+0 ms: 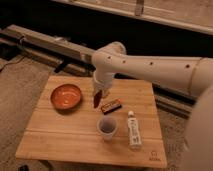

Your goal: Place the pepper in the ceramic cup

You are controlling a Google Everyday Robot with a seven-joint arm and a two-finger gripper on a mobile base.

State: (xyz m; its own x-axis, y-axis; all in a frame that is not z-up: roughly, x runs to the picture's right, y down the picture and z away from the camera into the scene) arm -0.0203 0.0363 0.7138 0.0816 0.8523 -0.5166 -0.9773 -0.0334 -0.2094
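Observation:
The pepper (96,100) is slim and dark red, and hangs point-down from my gripper (99,92) above the wooden table. The gripper sits at the end of the white arm that reaches in from the right, and it is shut on the pepper's upper end. The ceramic cup (107,127) is small, pale and round. It stands upright on the table, in front of and slightly right of the gripper, with a gap between them. Its inside looks empty.
A wide orange bowl (66,96) stands left of the gripper. A flat brown-red packet (111,105) lies just right of the pepper, between gripper and cup. A white tube (133,129) lies right of the cup. The wooden table (60,140) ends some way in front of the cup.

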